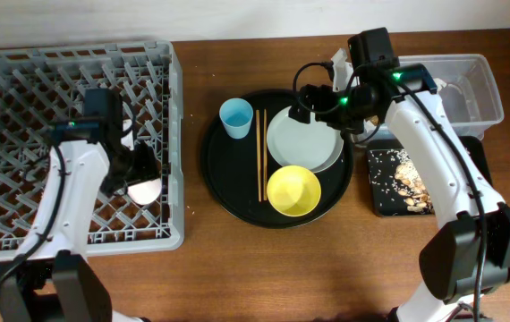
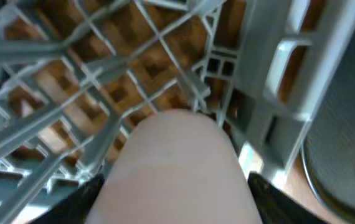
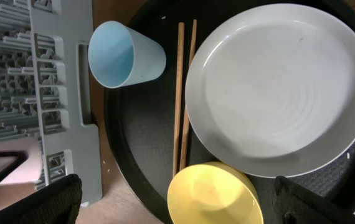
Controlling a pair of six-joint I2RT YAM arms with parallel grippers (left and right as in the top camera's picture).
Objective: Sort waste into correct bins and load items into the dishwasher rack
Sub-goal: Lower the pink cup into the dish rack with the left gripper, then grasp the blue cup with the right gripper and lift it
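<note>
Pink small cup (image 2: 177,149) sits clamped in our left claw (image 2: 176,211) near the grey plastic peg rack's (image 2: 277,81) right wall; we'd seat it between pegs before releasing; right claw (image 3: 193,205) gapes empty.

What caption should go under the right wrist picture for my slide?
Blue cup, chopsticks, pale plate and yellow bowl sit on the round black tray beside the dishwasher rack.

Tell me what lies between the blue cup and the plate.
The chopsticks, flat on the black tray; clearest in the right wrist view.
</note>
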